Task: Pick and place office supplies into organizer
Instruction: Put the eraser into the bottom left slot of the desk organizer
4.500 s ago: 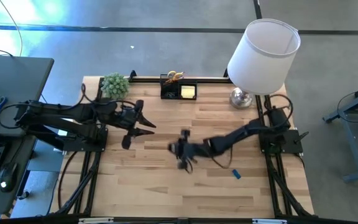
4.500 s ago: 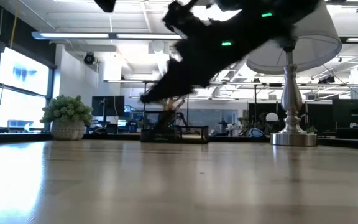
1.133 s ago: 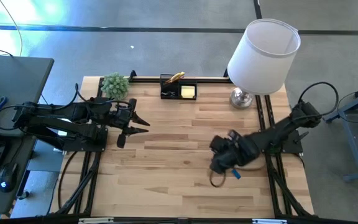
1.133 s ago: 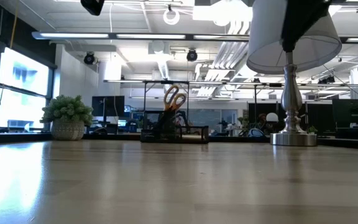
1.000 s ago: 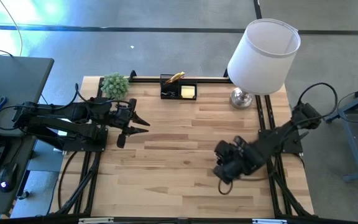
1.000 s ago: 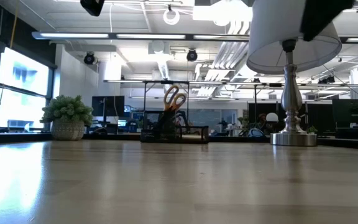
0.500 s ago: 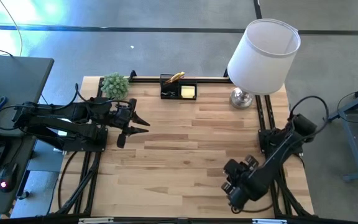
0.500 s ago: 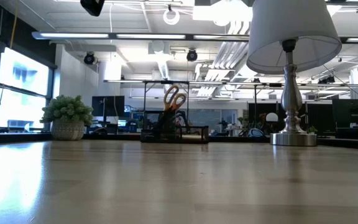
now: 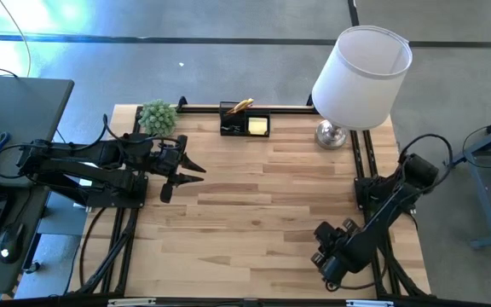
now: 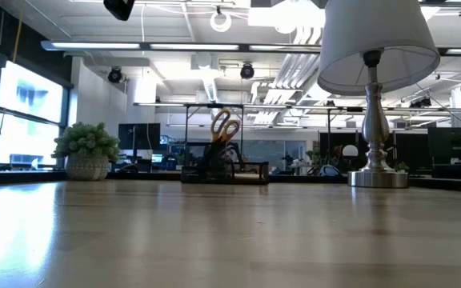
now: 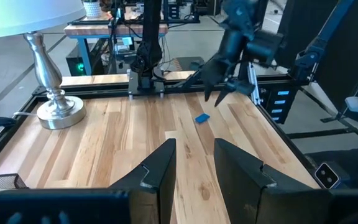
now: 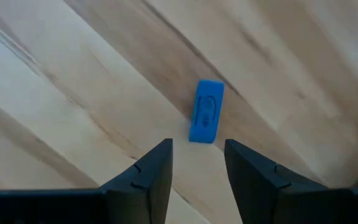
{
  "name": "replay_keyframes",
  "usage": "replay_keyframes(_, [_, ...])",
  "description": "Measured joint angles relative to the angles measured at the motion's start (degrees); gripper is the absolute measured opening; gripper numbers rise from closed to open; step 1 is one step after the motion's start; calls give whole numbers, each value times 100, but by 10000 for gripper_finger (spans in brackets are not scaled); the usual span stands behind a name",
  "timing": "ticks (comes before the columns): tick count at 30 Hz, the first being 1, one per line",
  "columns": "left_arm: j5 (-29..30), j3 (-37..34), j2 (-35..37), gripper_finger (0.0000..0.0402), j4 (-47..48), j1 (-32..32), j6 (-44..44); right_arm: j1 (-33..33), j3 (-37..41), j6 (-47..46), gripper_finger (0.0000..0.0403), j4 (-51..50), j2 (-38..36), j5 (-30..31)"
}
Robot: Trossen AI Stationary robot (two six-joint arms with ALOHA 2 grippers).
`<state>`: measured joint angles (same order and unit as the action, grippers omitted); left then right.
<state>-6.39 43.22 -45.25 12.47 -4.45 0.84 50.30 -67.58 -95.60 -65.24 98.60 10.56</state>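
Observation:
A small blue block (image 12: 206, 112) lies flat on the wooden table near its right near part. It also shows in the left wrist view (image 11: 202, 117). My right gripper (image 12: 197, 168) hangs open above it, fingers pointing down on either side, touching nothing. In the high view my right gripper (image 9: 327, 256) hides the block. The black organizer (image 9: 245, 120) stands at the far edge with orange-handled scissors (image 10: 225, 126) upright in its cup and a yellow sticky-note pad (image 9: 258, 125) in its tray. My left gripper (image 9: 193, 170) waits open at the table's left.
A white-shaded lamp (image 9: 361, 75) stands at the far right, its metal base (image 9: 331, 134) on the table. A small green plant (image 9: 158, 117) stands at the far left. Bare wood lies between the arms.
My right gripper has gone toward the table's right edge and a little toward its near edge, and now stands over the blue block's place. It has also left the top of the low view. The block has stayed where it was.

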Motion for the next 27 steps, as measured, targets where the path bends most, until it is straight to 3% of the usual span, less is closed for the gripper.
replay_keyframes(10, [0, 0, 0, 97, 2, -2, 17, 0, 2002, -506, 190, 2030, -991, 8])
replay_keyframes(16, [0, -2, 0, 97, 2, -2, 17, -4, 2683, -511, 210, 3194, -1143, -56])
replay_keyframes(21, [0, -1, 0, 97, 4, -2, 17, -5, 2575, -458, 194, 2921, -1118, -96])
replay_keyframes(27, [0, -1, 0, 97, 7, -2, 17, -4, 2451, -236, 140, 2640, -1106, -64])
